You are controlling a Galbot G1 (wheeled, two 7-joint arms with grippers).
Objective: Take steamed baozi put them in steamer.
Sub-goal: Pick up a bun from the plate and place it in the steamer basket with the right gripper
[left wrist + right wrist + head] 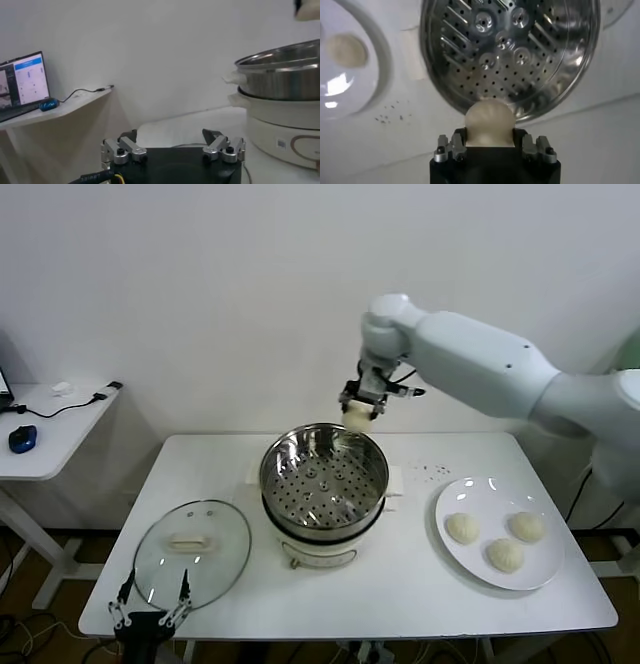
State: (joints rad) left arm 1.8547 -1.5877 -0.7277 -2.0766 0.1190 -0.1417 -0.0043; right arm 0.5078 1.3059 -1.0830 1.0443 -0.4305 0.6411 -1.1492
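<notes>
**Bun held above the far rim of the steamer**

White wall is backing a white table (400,584), and on it the steamer (324,476) is standing upright with its round mouth facing straight up; its holed steel floor is showing bare from the right wrist view. Being round, neither it nor the buns have a long axis to speak of.

Right gripper (358,410) is hanging in the air just beyond the steamer's far rim, pointing downward, with its fingers clamped on one steamed bun (357,415). In the right wrist view the bun (489,122) is sitting between the two fingers (447,148), bulging out past them toward the basket below. The right arm is reaching in from the robot's right side, its white forearm sloping up across the wall and bending down at the wrist.

Well off to the gripper's right and nearer the robot, a white plate (452,553) is carrying three more buns (462,528), lying apart from one another.

Left gripper (150,616) is idling low at the table's near edge, fingers spread wide, just beside a glass lid (192,551) lying flat with its white handle up.

Open tabletop is lying between steamer and plate, and behind the steamer toward the wall. A side desk (50,434) with a blue mouse (22,438) is standing well apart beyond the table's left end.
</notes>
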